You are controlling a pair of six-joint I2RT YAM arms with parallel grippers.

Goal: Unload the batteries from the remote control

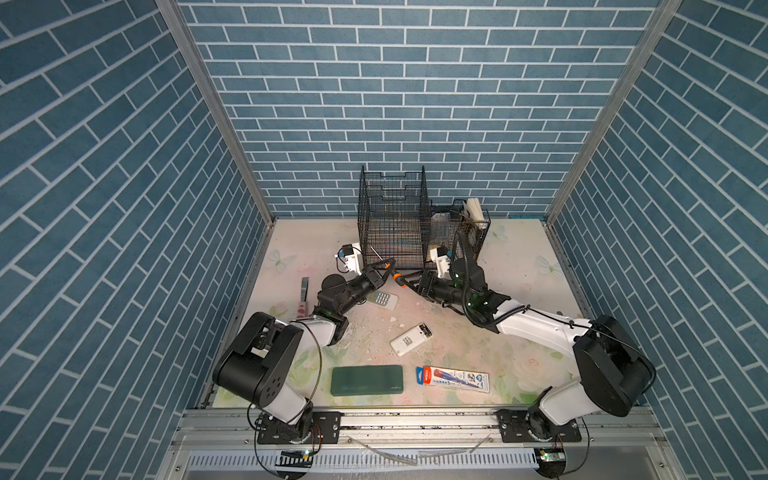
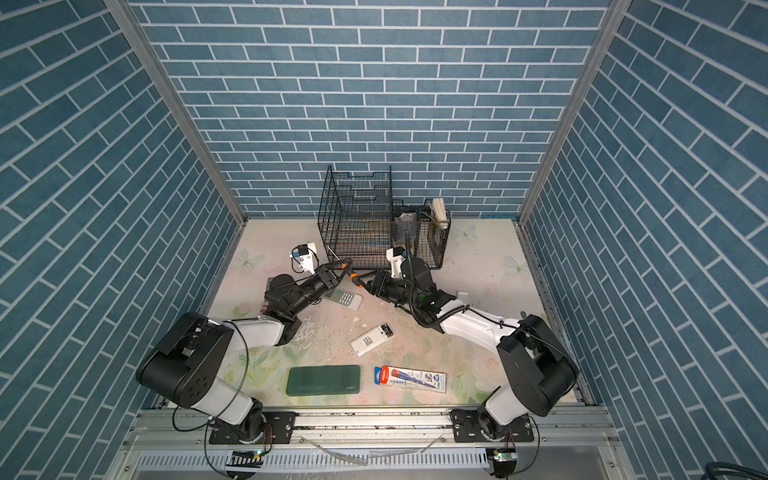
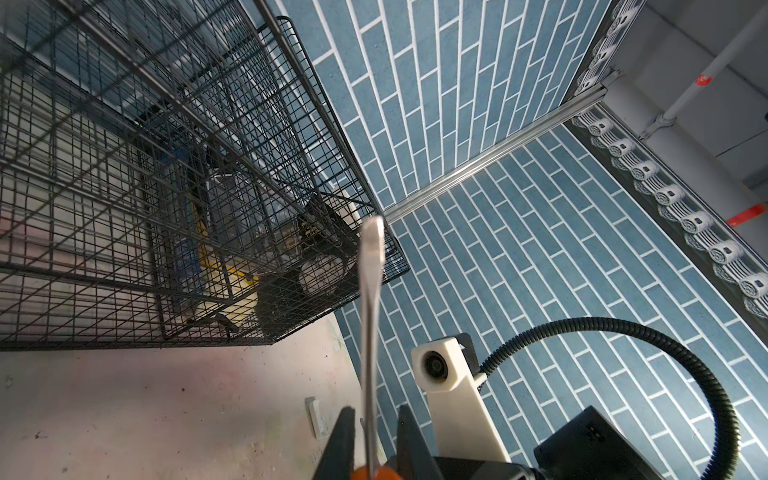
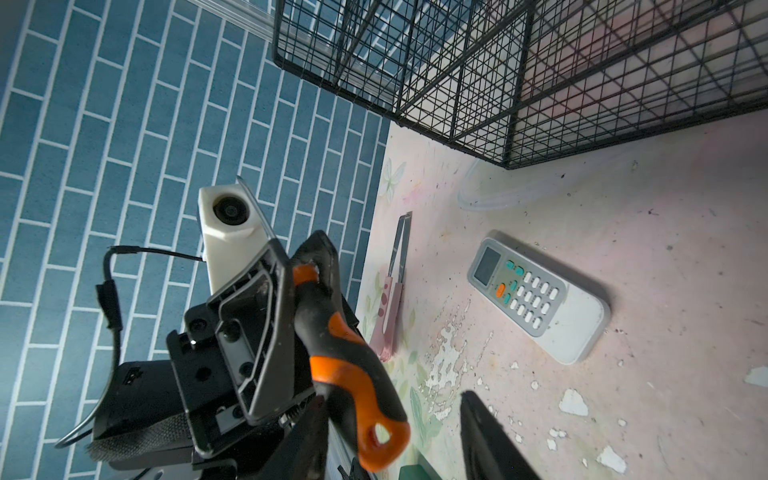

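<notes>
A white remote control lies face down mid-table, its battery compartment uncovered and dark inside; I cannot make out the batteries there. A second remote control lies face up with its buttons showing, just under my left arm. My left gripper is shut on the neck of an orange-and-black screwdriver, held off the table with its shaft pointing at the wire cage. My right gripper is open, jaws apart around the handle's end.
A tall wire cage and a lower wire basket stand at the back. A green case and a printed pack lie near the front edge. Pink-handled tweezers lie at the left.
</notes>
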